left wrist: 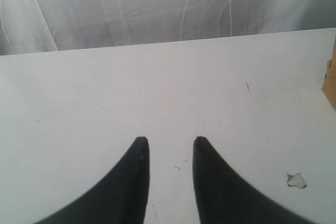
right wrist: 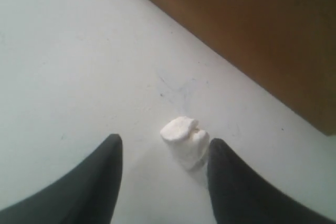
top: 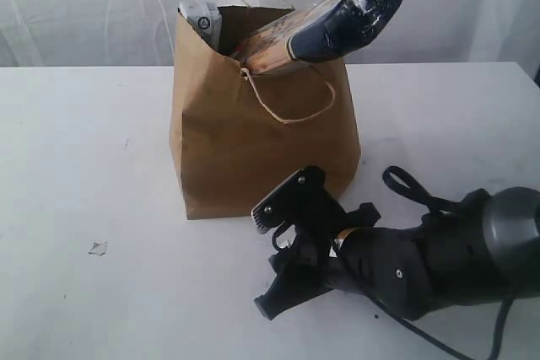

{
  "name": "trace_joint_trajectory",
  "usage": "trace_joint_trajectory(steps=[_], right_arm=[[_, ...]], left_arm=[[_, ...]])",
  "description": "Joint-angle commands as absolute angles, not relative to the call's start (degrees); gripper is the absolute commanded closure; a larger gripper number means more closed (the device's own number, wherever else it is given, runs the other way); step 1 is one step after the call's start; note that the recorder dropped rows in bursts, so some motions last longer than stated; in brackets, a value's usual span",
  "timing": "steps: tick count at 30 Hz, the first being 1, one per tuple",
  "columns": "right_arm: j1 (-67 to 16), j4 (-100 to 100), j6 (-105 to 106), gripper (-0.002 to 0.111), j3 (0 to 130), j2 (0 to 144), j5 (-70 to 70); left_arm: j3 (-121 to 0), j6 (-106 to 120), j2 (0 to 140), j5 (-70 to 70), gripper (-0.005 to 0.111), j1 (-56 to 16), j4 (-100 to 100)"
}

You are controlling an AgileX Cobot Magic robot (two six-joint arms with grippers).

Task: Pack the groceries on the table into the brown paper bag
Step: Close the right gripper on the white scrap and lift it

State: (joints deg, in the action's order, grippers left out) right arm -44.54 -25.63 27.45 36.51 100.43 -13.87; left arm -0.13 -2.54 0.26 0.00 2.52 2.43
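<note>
Right pincer [right wrist: 164, 141], low over the surface [top: 84, 166] just before the foot of the brown paper bag [top: 253, 149], stands half-parted and holds nothing, a small white crumpled lump [right wrist: 185, 141] lying between its fingers, closer to one; the left pincer [left wrist: 170, 140], narrowly parted and empty, hangs over bare surface. Farther back, the long navy-tan packet [top: 337, 23], glossy and crinkled, leans out of the upright bag's mouth, long axis slanting up toward the right arm's side, so that arm is probably nearer for seating it.
</note>
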Motion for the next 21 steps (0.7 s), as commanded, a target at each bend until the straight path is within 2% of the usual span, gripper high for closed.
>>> trace_joint_trajectory(steps=[1, 9, 11, 17, 21], right_arm=[[-44.63, -25.49, 26.78, 0.061, 38.30, 102.99, -15.50], [-44.53, -25.85, 26.00, 0.062, 39.90, 106.43, -15.81], [-44.53, -25.85, 24.46, 0.070, 39.90, 106.56, -15.25], [-44.53, -27.18, 19.76, 0.106, 39.90, 106.02, -14.96], [-44.53, -27.30, 17.55, 0.108, 39.90, 103.34, -15.51]], left_arm=[[0.00, -2.73, 0.00, 0.00, 0.072, 2.75, 1.95], [0.00, -2.73, 0.00, 0.00, 0.072, 2.75, 1.95], [0.00, -2.73, 0.00, 0.00, 0.072, 2.75, 1.95], [0.00, -2.73, 0.00, 0.00, 0.072, 2.75, 1.95], [0.00, -2.73, 0.00, 0.00, 0.072, 2.75, 1.95]])
